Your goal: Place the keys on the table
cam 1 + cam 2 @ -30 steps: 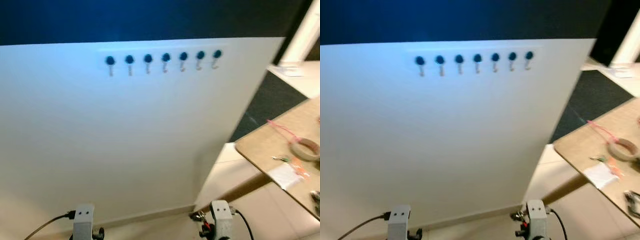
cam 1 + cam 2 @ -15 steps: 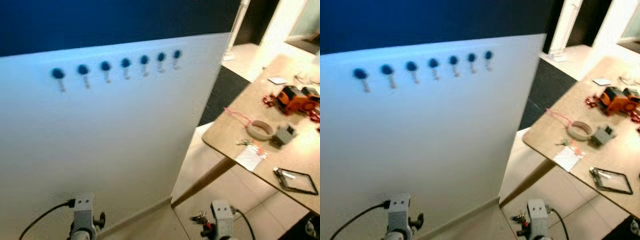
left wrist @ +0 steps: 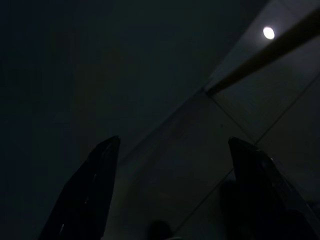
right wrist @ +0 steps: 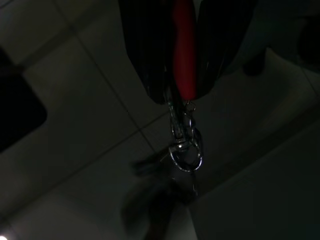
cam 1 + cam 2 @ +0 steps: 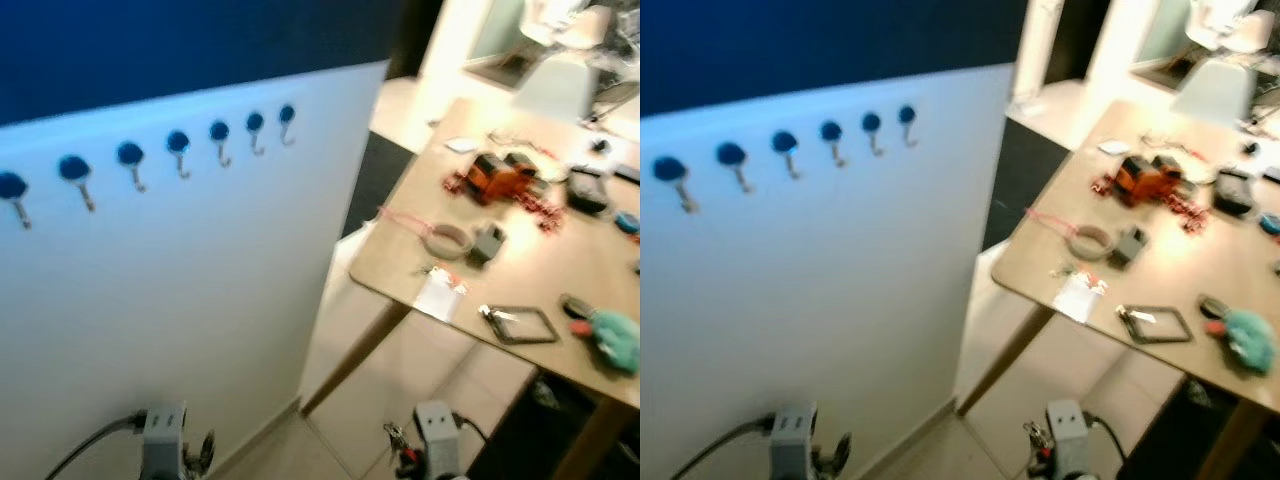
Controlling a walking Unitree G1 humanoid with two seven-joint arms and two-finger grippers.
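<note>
Head view, somewhat blurred: cluttered wooden table (image 5: pixel 560 290) beside white hook-lined wall (image 5: pixel 200 330).

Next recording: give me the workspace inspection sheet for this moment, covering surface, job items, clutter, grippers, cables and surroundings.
Surface: wooden table ahead on the robot's right, on angled legs.
Job's things: keys on a metal ring with a red tag, hanging from the right gripper, not yet over the table.
Clutter: tape roll, orange toy vehicle, white card, black frame, teal fluffy thing, other small bits too blurred to name.
Grippers: right shut on the key tag, held low above the floor; left gripper open, low and idle.
Cables: one at each wrist, left and right.
Surroundings: white panel with a row of blue-knobbed hooks, dark blue wall above, tiled floor.
</note>
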